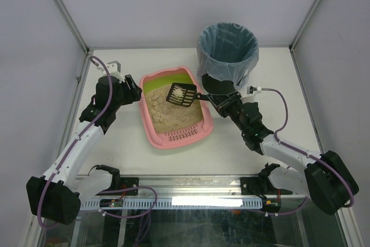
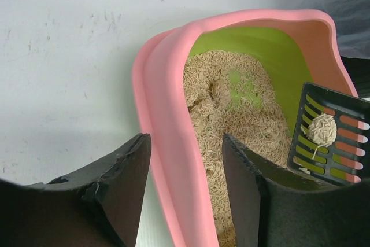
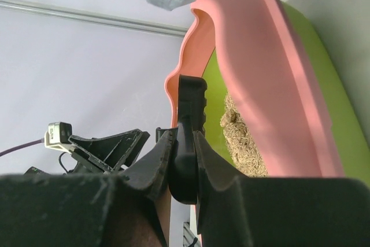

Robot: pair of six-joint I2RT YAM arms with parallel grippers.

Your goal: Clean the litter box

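Observation:
The pink litter box (image 1: 151,136) with lime-green inner wall holds beige litter (image 1: 167,114) in the middle of the table. My right gripper (image 1: 213,100) is shut on the handle of the black slotted scoop (image 1: 181,95), which hangs above the litter with a pale clump (image 1: 179,92) on it. In the right wrist view the fingers clamp the handle (image 3: 189,114) beside the box wall (image 3: 260,73). My left gripper (image 2: 186,166) is open, its jaws near the box's left rim (image 2: 167,114) without closing on it. The scoop with its clump (image 2: 321,130) also shows there.
A round black bin with a blue bag (image 1: 227,50) stands at the back right, just behind the right gripper. The enclosure's walls and frame posts close in the table on three sides. A small grey bracket (image 1: 114,65) sits at the back left.

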